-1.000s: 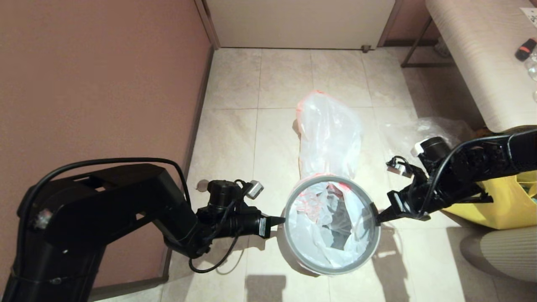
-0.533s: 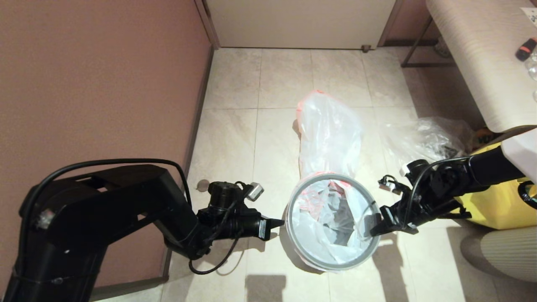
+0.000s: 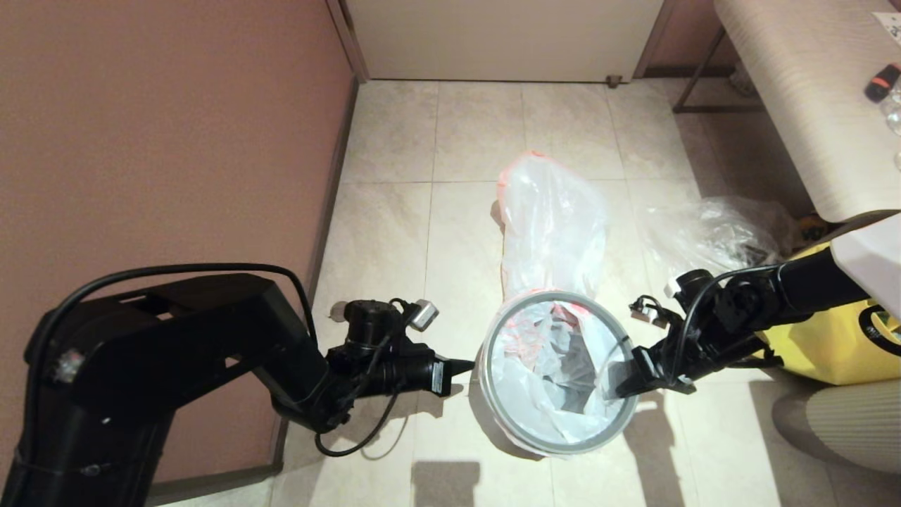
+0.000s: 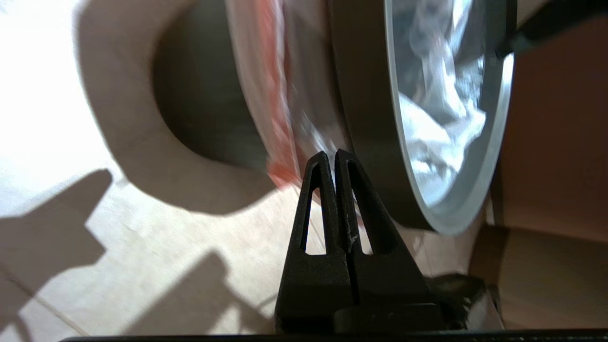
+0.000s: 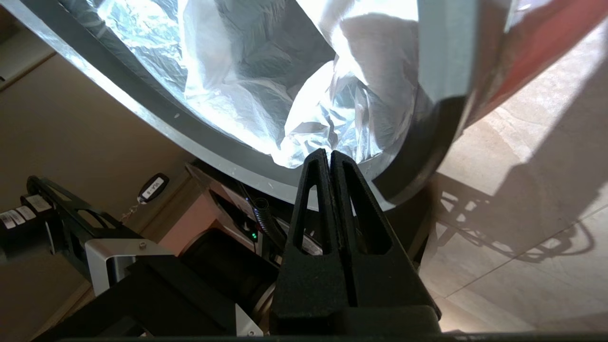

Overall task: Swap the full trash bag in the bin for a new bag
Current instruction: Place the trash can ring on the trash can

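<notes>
Both claws pinched shut: left gripper (image 3: 470,366) & right gripper (image 3: 621,382) hemmed by bin (image 3: 556,443) rim btwn them; bare floor (image 3: 394,225) beyond.

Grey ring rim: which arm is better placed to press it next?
Probably right: the shut right gripper overlaps the grey ring rim; the shut left gripper sits just outside it.

the new bag (image 3: 556,366) hides the bin's (image 3: 493,394) grey body.

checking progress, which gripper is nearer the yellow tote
Right. The right gripper sits at the bin's right rim, on the yellow tote's side; the left gripper is across the bin, farther away.
</notes>
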Tool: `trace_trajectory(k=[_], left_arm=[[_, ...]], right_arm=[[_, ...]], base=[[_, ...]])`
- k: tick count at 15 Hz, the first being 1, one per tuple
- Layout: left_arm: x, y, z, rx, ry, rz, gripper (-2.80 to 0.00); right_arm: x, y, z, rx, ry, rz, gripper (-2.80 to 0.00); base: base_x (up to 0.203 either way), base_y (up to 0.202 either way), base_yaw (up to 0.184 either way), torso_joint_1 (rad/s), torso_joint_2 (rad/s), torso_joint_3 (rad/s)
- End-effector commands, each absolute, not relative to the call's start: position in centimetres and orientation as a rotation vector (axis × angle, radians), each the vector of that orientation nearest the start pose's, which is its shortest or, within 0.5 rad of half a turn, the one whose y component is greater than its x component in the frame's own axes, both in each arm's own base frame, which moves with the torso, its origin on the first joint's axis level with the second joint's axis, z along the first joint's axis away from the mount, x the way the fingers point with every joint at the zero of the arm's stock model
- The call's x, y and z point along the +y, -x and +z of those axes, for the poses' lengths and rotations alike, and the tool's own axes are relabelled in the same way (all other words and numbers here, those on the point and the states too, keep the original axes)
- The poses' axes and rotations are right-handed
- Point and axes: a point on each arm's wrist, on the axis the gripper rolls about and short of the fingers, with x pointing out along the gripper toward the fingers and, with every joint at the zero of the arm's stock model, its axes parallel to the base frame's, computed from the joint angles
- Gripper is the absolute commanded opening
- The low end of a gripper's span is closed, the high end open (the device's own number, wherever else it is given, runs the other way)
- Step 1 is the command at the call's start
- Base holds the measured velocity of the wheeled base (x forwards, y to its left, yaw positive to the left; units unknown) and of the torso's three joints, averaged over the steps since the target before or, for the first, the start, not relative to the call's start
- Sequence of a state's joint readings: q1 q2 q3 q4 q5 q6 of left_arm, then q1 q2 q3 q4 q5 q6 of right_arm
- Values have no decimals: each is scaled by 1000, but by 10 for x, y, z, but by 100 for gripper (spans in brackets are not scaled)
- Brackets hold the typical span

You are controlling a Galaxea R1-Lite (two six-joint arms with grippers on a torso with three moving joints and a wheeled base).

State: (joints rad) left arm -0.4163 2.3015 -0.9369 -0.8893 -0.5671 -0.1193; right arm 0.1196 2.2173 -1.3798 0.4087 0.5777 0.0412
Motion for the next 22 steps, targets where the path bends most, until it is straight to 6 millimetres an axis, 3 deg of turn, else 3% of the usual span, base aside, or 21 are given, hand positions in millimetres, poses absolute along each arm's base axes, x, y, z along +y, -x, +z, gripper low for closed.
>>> trace_trajectory(k=[1, 3, 5, 13, 17, 22], left_arm=[[-165, -359, 40, 496, 155, -925, -280], [-161, -355, 61, 440, 193, -924, -280], [-173, -347, 65, 435, 223, -957, -280], [-202, -343, 35, 471, 291, -1007, -280], [-208, -355, 13, 491, 287, -969, -280], [-209, -357, 3, 502, 280, -945, -280]], right_arm=[[58, -378, 77, 1227, -319, 587, -280], [59, -378, 76, 1230, -319, 588, -280], [60, -378, 76, 1230, -319, 590, -280], [67, -378, 71, 1246, -312, 602, -280], [69, -378, 72, 1244, -309, 607, -280], [68, -380, 67, 1252, -312, 602, -280]], base=[[0, 0, 0, 0, 0, 0], [0, 0, 0, 0, 0, 0], [0, 0, 0, 0, 0, 0], [0, 0, 0, 0, 0, 0], [0, 0, 0, 0, 0, 0], [0, 0, 0, 0, 0, 0]])
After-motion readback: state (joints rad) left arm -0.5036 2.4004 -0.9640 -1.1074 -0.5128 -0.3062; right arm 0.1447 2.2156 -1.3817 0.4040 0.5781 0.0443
